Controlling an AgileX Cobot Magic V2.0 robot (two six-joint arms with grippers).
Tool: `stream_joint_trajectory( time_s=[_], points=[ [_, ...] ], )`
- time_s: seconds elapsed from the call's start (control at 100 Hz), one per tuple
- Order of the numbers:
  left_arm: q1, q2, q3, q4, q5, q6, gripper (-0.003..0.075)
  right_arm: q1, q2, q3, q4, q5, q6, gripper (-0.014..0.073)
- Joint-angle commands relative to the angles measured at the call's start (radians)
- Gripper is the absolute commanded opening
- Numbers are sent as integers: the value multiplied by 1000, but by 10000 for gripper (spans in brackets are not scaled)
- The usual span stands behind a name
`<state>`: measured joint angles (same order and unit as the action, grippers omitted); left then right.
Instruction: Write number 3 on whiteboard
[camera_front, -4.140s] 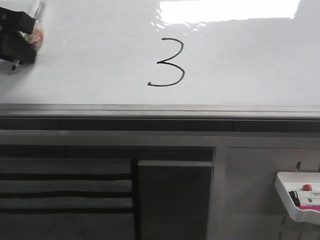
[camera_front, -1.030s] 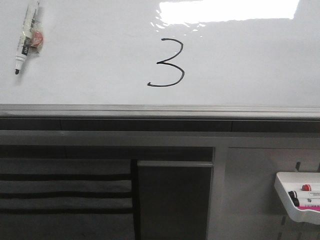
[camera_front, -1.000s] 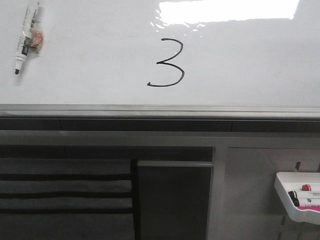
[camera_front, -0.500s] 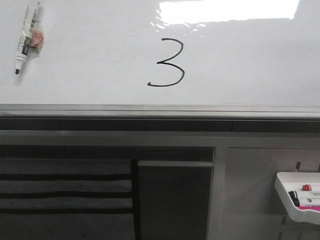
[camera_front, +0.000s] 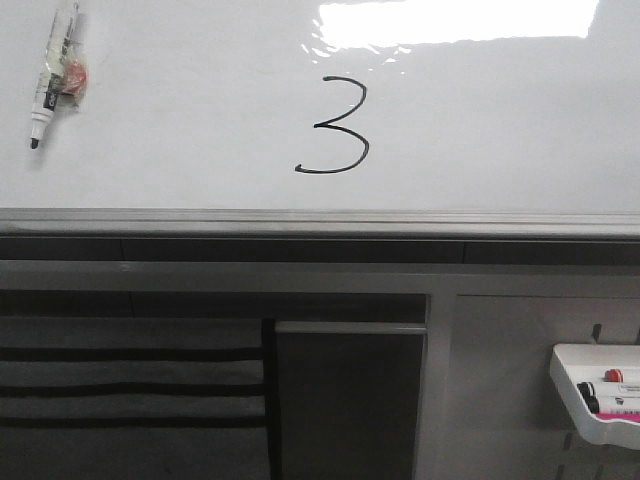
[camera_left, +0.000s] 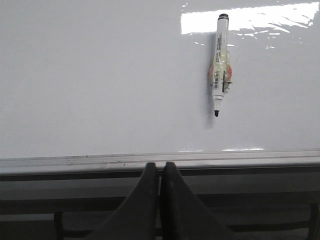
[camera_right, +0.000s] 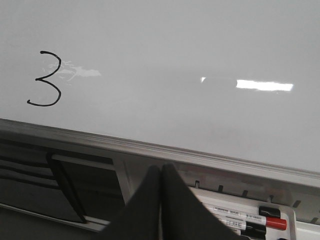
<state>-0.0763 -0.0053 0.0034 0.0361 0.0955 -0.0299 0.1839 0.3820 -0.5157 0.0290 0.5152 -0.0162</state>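
Thin black hand-drawn number 3 (camera_front: 337, 127) complete on large glossy white whiteboard (camera_front: 180, 150). White uncapped marker (camera_front: 52, 73) lies released on board. Left gripper (camera_left: 159, 169), right gripper (camera_right: 160, 172): fingers pressed together, empty. Judgement: task finished; nothing remains.

My grippers are out of this view. Ahead, the number 3 (camera_front: 335, 127) sits on the whiteboard (camera_front: 500, 130); an uncapped black marker (camera_front: 52, 75) lies far left, a marker tray (camera_front: 598, 392) lower right.
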Motion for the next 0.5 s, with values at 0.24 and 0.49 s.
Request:
stream_joint_trajectory(
  time_s=[0.24, 0.49],
  points=[
    [-9, -26, 9, 1, -81, -11, -20, -184, -245, 287, 26, -375, -4, -68],
    [-9, -26, 9, 1, -81, -11, -20, -188, -390, 558, 26, -580, -4, -69]
  ],
)
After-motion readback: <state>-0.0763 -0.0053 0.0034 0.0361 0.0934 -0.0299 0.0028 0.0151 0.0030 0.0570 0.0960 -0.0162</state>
